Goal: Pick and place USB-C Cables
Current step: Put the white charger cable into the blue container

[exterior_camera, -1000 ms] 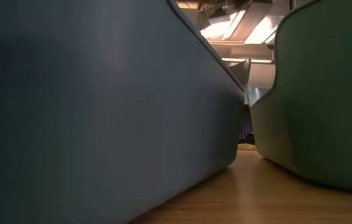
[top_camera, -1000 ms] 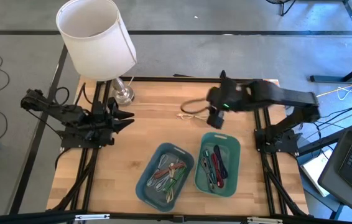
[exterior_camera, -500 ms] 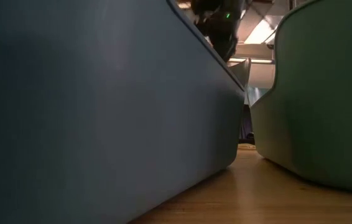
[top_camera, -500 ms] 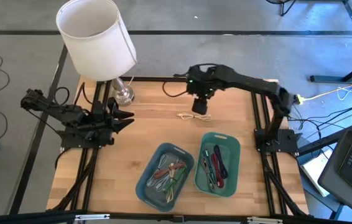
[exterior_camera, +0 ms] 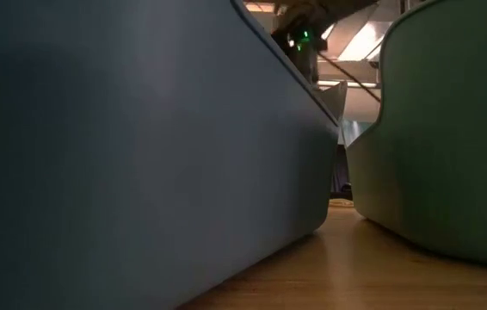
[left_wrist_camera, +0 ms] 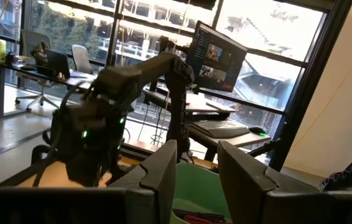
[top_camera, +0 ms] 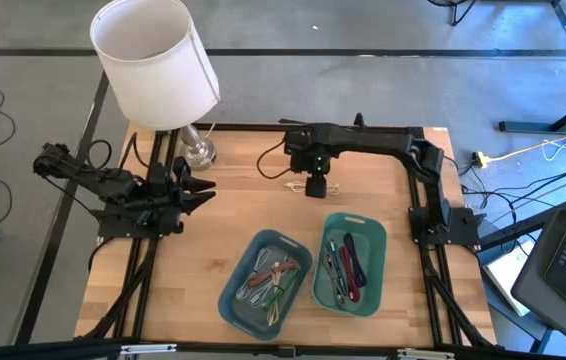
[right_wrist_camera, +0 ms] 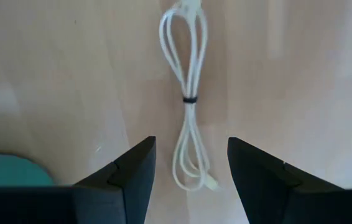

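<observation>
A white bundled USB-C cable point(right_wrist_camera: 189, 106) lies flat on the wooden table, tied at its middle by a dark band; in the high view this cable point(top_camera: 299, 186) lies just beside my right gripper. My right gripper point(right_wrist_camera: 191, 163) hangs above it, open, fingers pointing down on either side of the cable's end without touching. From above, the right gripper point(top_camera: 316, 186) is at the table's far middle. Several coloured cables lie in the blue tray point(top_camera: 235, 290) and the green tray point(top_camera: 375, 242). My left gripper point(left_wrist_camera: 196, 163) waits open at the table's left edge point(top_camera: 199, 193).
A lamp with a white shade point(top_camera: 153, 60) and a metal base point(top_camera: 198, 150) stands at the far left corner. The two trays sit side by side near the table's near edge; in the low view the blue tray point(exterior_camera: 140, 155) and green tray point(exterior_camera: 450, 129) fill the picture. Bare wood lies between trays and the white cable.
My right arm has come down over the white cable. The left arm has kept still.
</observation>
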You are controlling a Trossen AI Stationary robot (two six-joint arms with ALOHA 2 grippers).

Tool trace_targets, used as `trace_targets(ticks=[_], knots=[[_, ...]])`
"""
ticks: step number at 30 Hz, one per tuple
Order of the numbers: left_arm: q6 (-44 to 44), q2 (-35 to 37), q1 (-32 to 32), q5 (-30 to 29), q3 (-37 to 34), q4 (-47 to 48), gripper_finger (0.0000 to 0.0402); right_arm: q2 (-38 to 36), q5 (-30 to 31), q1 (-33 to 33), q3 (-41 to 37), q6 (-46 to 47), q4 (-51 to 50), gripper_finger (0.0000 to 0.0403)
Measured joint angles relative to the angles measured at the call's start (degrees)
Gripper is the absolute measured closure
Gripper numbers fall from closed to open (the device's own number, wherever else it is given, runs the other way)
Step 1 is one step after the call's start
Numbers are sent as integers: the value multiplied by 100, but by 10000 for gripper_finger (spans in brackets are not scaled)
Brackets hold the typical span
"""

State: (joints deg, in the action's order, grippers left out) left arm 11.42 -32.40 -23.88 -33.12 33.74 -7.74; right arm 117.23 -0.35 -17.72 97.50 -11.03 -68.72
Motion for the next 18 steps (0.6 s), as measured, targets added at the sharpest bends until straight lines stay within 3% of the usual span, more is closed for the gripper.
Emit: trace_targets(ticks=[10,18], knots=[[325,0,0,-2,0,-4,294,4,-292,-63,-1648,215,1268,201],[793,0,0,-32,0,-16,293,-29,-352,-59,-1983,344,1670,204]])
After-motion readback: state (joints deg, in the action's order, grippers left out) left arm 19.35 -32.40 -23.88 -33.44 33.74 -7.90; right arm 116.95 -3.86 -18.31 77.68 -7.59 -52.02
